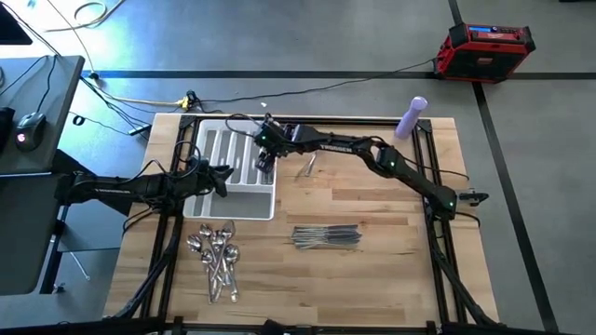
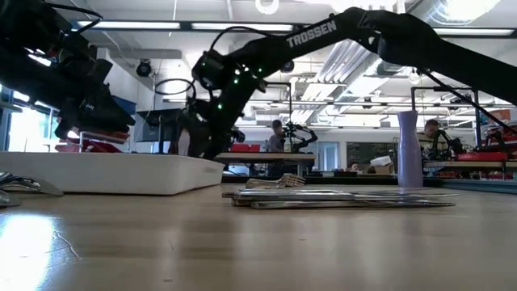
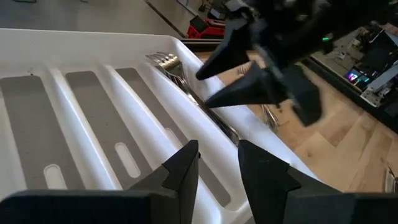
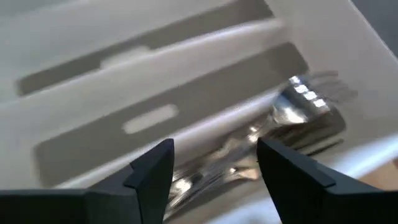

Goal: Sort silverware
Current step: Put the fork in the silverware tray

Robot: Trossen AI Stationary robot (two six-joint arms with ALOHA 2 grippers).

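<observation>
High view shows the right gripper (image 1: pixel 266 155) hanging over the white tray (image 1: pixel 216 207), above the slot at the tray's right side. Its fingers (image 4: pixel 152 171) stand wide apart and hold nothing. Just below them, in that slot, lie a few forks (image 4: pixel 292 118), their prongs pointing away from the gripper. The left gripper (image 1: pixel 223 177) sits over the tray too, near its lower part, just beside the right gripper. Its fingers (image 3: pixel 183 171) are a little way apart with nothing between them, and the empty grey slots of the tray are under it. In the left wrist view the forks (image 3: pixel 171 65) show in the slot out in front, with the right gripper (image 3: pixel 233 78) right above them. More silverware lies on the wooden table (image 1: pixel 391 205). A pile of spoons (image 1: pixel 216 256) rests below the tray, near the left gripper. A bunch of knives (image 1: pixel 326 237) lies well apart from the right gripper. A couple more pieces (image 1: pixel 309 166) lie just beside the right gripper, outside the tray. A purple bottle (image 1: pixel 411 117) stands far off by the table's back edge.
</observation>
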